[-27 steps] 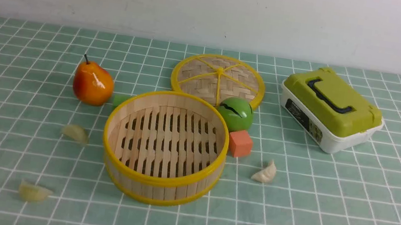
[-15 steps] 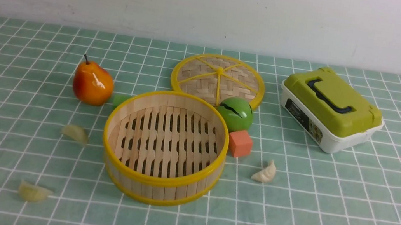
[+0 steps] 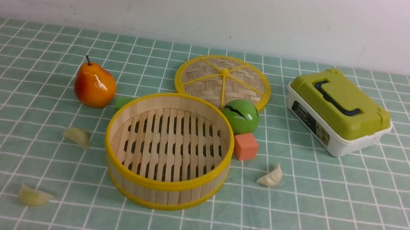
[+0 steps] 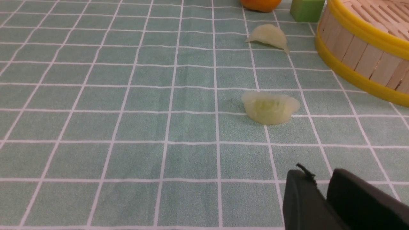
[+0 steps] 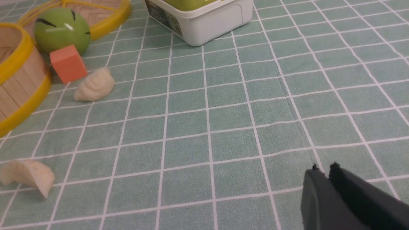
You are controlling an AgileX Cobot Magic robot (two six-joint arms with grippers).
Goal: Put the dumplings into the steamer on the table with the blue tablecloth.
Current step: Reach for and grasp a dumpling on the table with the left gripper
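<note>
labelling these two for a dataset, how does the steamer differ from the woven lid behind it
The steamer has upright pale wood walls, so it is deep; the lid lies flat. The steamer's floor is parallel slats with gaps; the lid's face is woven, crossed by yellow spokes. The steamer sits nearer the camera, the lid farther back. Both are round, yellow-rimmed and rest on the tablecloth.
</note>
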